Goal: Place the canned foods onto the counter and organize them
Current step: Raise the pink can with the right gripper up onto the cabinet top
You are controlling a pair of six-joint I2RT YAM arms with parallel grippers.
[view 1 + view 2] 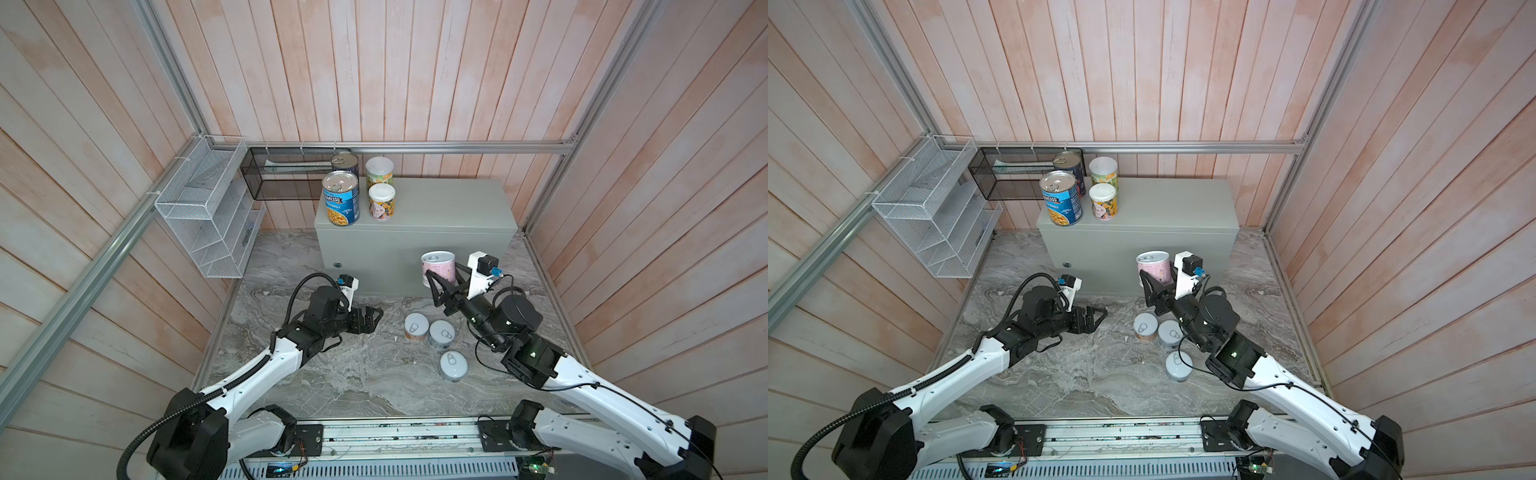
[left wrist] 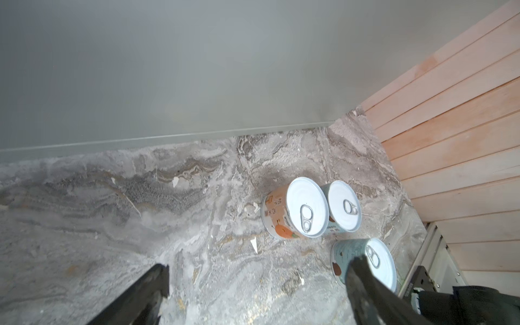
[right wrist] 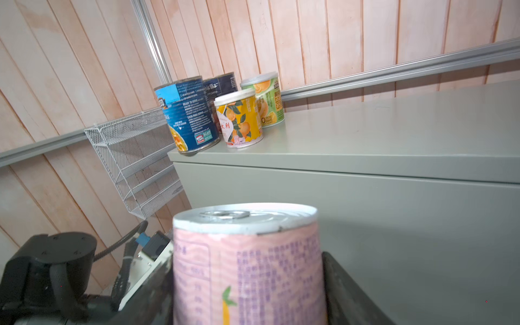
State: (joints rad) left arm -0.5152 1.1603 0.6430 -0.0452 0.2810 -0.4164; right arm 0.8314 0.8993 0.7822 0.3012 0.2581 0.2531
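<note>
Cans stand in three places. On the bench (image 1: 449,203), four are bunched at the 9 o'clock end of its flat top: a blue can (image 1: 340,199) at the front edge, a dark can (image 1: 345,162) right behind it at 12 o'clock, a yellow can (image 1: 381,202) with a white lid just beside the blue one at 3 o'clock, and a green can (image 1: 379,170) with a white lid behind the yellow one. All four are upright.

A pink can (image 1: 436,266) with a pull-tab lid is pinched upright between the two fingers of the right tool (image 1: 442,272), in front of the bench's front wall. In the right wrist view its lid sits lower than the bench top.

On the marble surface (image 1: 332,374), at 6 o'clock from the pink can, an orange short can (image 1: 416,326) stands with a second short can (image 1: 441,334) just beside it at 3 o'clock. A third short can (image 1: 454,365) stands a little apart at 5 o'clock.

The left tool (image 1: 376,316) is low over the marble at 9 o'clock from these cans. Its fingers (image 2: 152,289) are spread wide with only bare marble between them.
</note>
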